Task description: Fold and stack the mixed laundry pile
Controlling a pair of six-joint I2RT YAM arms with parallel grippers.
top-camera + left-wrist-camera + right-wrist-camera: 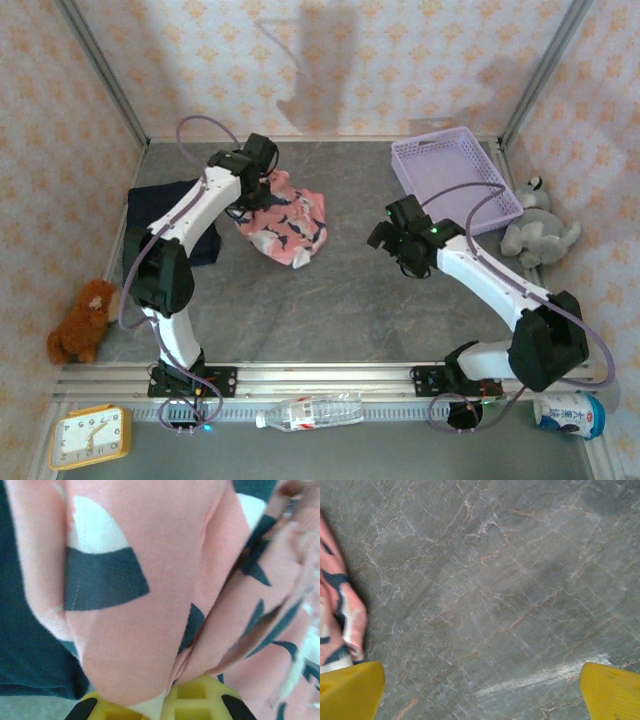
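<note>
The salmon-pink cloth (285, 225) with navy and white shark shapes hangs crumpled from my left gripper over the middle left of the table. My left gripper (262, 188) is at its far left edge. In the left wrist view the left gripper (167, 700) is shut, with a fold of the pink cloth (150, 580) pinched between its yellow fingers (200, 700). The dark navy cloth (170, 215) lies flat to the left, partly under the left arm, and its edge (20, 645) borders the pink one. My right gripper (385, 237) hangs open over bare table to the right of the pink cloth (340, 615), its fingertips (615, 690) far apart.
A lavender basket (455, 175) stands at the back right with a grey plush toy (538, 230) beside it. A brown teddy (82, 320) sits at the left edge. A bottle (310, 412), a yellow clock (90, 437) and a can (570, 415) lie in front of the rail.
</note>
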